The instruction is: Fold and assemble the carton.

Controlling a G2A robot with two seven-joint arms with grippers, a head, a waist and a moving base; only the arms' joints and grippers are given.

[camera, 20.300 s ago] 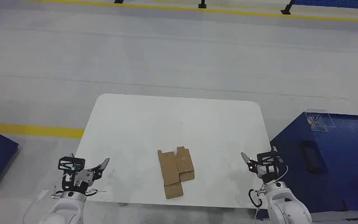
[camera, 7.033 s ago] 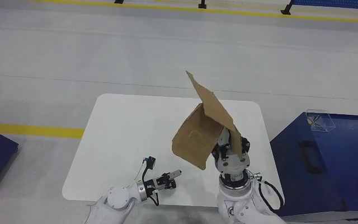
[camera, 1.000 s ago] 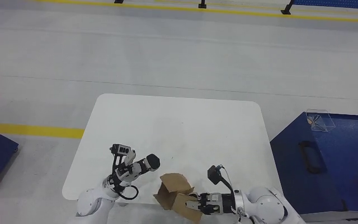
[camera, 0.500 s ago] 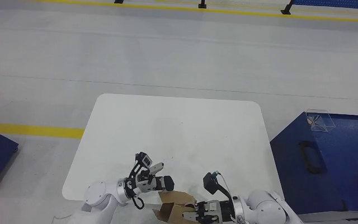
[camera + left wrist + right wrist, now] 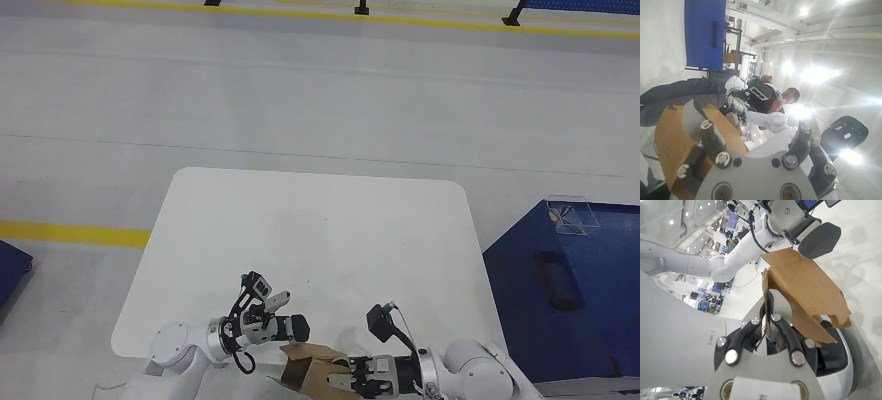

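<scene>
Carton (image 5: 312, 372), half-folded: right gripper (image 5: 347, 383) fingers pinch one wall; left gripper (image 5: 288, 312) fingers spread (pad at flap). I fear pushing pulls it free.

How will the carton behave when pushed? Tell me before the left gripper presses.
Probably light: the right gripper holds the carton by one thin wall. Likely floppy: its flaps hang loose, so a push from the open left gripper may bend them rather than shift it.
</scene>
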